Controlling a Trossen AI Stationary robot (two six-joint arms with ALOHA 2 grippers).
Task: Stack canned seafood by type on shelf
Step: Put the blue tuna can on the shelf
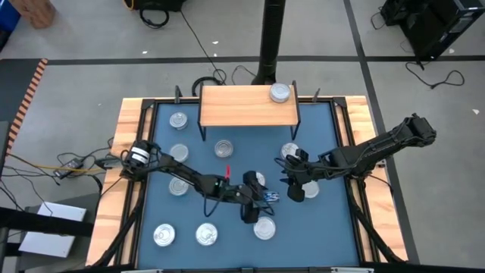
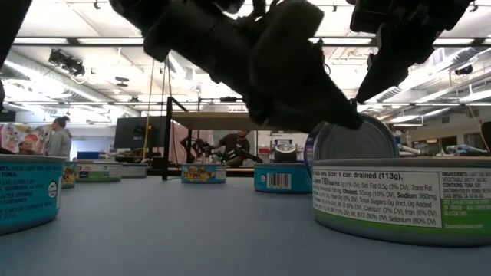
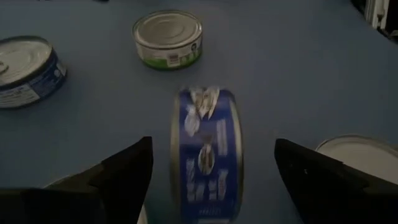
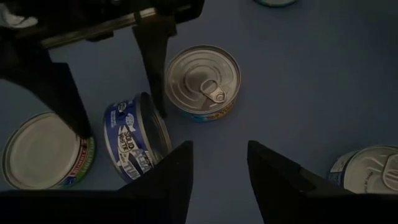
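Left pincer (image 1: 265,197) low over blue mat surface (image 1: 333,235), fingers apart, straddling blue-labelled round tin (image 3: 205,155) standing on edge, not gripped. Right pincer (image 1: 292,182) nearby, fingers apart, empty. One silver-topped tin (image 1: 280,92) on light-wood shelf (image 1: 235,106); others scattered on mat.

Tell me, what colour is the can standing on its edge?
Blue, with white lettering, on the tipped can; the left wrist view shows it best.

The tins (image 4: 202,81) have shiny ribbed metal tops and glossy paper labels. The shelf (image 1: 248,106) is pale, smooth wood on thin black metal legs. The blue mat (image 1: 318,235) looks matt.
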